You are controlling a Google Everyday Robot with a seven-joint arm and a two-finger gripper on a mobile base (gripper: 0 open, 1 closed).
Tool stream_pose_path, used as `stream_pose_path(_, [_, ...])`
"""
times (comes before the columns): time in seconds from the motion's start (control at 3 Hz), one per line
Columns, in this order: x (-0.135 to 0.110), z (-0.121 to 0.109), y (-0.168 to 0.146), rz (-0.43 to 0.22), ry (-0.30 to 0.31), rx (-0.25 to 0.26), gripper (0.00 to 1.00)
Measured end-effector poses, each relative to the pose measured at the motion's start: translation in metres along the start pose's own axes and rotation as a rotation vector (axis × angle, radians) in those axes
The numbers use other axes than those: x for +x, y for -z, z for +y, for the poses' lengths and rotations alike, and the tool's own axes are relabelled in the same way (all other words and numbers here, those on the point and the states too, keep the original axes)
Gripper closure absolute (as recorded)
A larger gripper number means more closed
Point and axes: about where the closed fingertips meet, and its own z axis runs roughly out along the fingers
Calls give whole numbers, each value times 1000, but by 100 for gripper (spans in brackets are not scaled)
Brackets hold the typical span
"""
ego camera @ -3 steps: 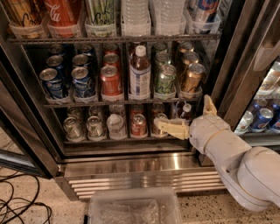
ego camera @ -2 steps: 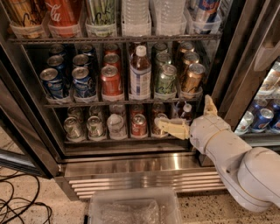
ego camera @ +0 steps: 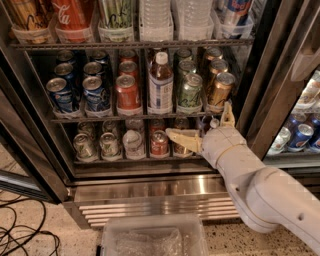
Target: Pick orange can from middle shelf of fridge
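The fridge stands open, with a steel frame and a ribbed base grille. The middle shelf holds blue, red and green cans and a white-capped bottle. The orange can stands upright at the front of the rightmost column, with more orange cans behind it. My gripper is open and empty, just below and slightly left of the orange can, in front of the lower shelf. One finger points left. The other finger points up beside the can's base.
The lower shelf holds silver cans and a red can. The top shelf holds tall cans and water bottles. A clear plastic bin sits on the floor in front. Cables lie at the lower left. A second cooler with blue cans stands at the right.
My gripper and wrist have shifted slightly left and up, closer under the orange can. The cans have not moved.
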Motion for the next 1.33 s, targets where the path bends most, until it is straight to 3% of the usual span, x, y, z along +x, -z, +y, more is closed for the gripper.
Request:
stream_pose_path(0.33, [13, -20, -21, -61, 51, 116, 14])
stream_pose_path(0.67, [22, -41, -22, -110, 93, 259, 21])
stream_pose_path(1.0, [25, -38, -10, -164, 89, 371, 17])
stream_pose_path(1.33, [34, -55, 4, -179, 46, 508, 18])
